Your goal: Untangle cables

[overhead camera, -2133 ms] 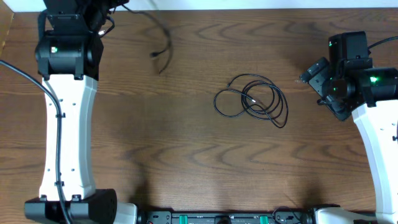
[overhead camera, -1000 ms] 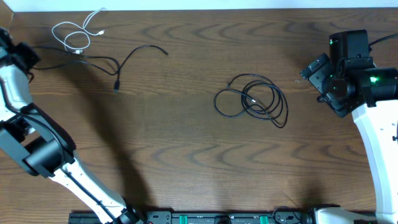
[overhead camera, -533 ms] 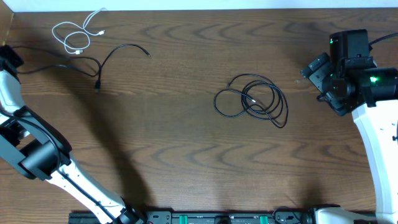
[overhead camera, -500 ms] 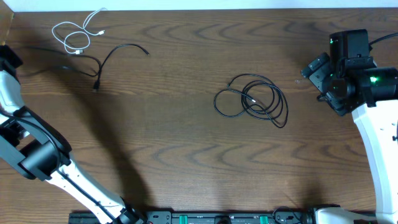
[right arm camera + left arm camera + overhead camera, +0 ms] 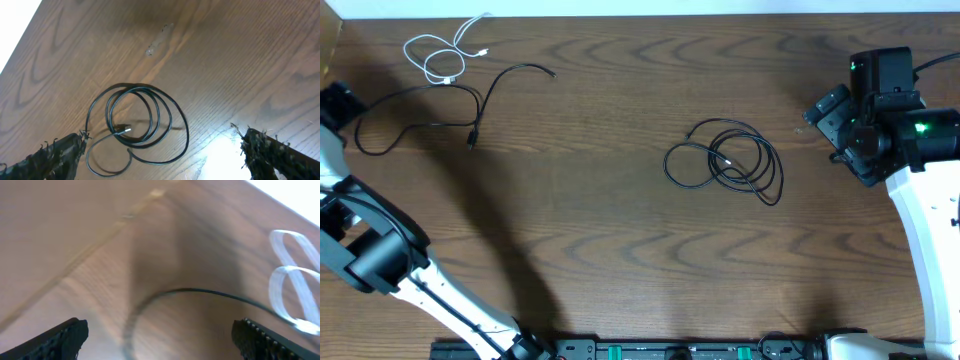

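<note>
Overhead, coiled black cable [image 5: 731,173], looped white cable [image 5: 438,58], grained wooden table [image 5: 620,250]

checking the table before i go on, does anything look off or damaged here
Nothing looks damaged or spilled, apart from a small scuffed patch on the table top. The only disorder: the coiled black cable lies looped over itself mid-table, and the loose black cable sprawls at far left near the white cable.
</note>
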Robot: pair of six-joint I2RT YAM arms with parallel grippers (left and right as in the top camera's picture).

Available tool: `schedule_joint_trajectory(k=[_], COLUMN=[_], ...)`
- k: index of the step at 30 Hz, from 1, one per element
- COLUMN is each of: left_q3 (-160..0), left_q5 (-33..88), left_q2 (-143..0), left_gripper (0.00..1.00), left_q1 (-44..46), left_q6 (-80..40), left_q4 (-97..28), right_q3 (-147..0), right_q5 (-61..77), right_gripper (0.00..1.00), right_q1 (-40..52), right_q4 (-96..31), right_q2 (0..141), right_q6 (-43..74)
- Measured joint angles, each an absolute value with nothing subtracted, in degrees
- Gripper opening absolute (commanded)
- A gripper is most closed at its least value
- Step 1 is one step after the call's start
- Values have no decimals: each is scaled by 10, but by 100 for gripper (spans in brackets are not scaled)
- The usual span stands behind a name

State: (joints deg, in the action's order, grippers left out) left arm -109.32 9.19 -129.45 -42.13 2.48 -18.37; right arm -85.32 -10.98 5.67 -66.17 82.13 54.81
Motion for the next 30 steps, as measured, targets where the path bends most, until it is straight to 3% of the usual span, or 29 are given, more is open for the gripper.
schedule_joint_trajectory(k=[15,21,30], left_q3=[-1094,-1084,-989], left_q5=[229,180,118], left_q2=[-1230,-1220,-1220], left_gripper=[98,98,97], left_q1=[-266,-261,-257], left_q6=[-60,-190,-305], left_q4=[-390,-462,-415], right_q3=[-853,-853,-853], right_q5=[-110,-109,-89], right_gripper=[99,99,99], right_q1=[57,57,57], right_q4=[-668,-668,-666], right_q2=[852,882,901], right_q6=[548,538,533])
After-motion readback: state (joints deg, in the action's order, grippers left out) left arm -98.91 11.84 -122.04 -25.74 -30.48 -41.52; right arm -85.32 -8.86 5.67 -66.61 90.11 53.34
